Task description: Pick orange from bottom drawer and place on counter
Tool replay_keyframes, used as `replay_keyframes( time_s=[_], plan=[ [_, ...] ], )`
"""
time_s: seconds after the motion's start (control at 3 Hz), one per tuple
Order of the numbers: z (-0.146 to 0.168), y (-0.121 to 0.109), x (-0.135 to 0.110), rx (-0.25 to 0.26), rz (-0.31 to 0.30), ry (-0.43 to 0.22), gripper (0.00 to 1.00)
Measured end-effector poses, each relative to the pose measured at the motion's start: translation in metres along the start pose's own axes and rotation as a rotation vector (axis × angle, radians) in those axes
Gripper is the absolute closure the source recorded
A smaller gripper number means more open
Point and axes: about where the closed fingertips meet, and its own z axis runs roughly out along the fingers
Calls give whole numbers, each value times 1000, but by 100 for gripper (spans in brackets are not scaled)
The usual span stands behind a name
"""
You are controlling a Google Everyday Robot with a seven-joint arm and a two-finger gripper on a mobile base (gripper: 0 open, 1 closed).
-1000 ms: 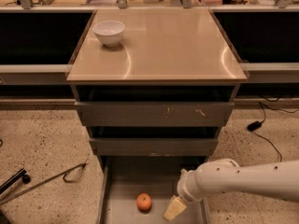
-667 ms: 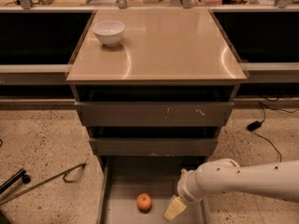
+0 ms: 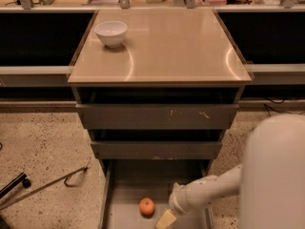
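The orange (image 3: 147,207) lies on the floor of the open bottom drawer (image 3: 125,194), near its middle. My gripper (image 3: 165,219) hangs low inside the drawer, just right of the orange and partly cut off by the bottom edge of the view. It holds nothing that I can see. My white arm (image 3: 209,191) reaches in from the right. The glossy beige counter (image 3: 171,46) tops the cabinet above.
A white bowl (image 3: 111,33) stands on the counter's back left corner. The two upper grey drawers (image 3: 157,116) are shut above the open one. A large white arm link (image 3: 274,175) fills the lower right. Dark rods (image 3: 43,185) lie on the speckled floor at left.
My gripper has moved a little left, closer to the orange. A large white arm link has swung into the lower right. The orange has not moved.
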Motion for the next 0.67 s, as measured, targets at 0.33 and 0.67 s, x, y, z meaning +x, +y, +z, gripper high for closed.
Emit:
replay_keyframes(
  time_s=[0.33,0.67],
  plan=[
    [68,-5,0,-3,8,-19,0],
    [116,-4,5,-7,36,-43,0]
  ],
)
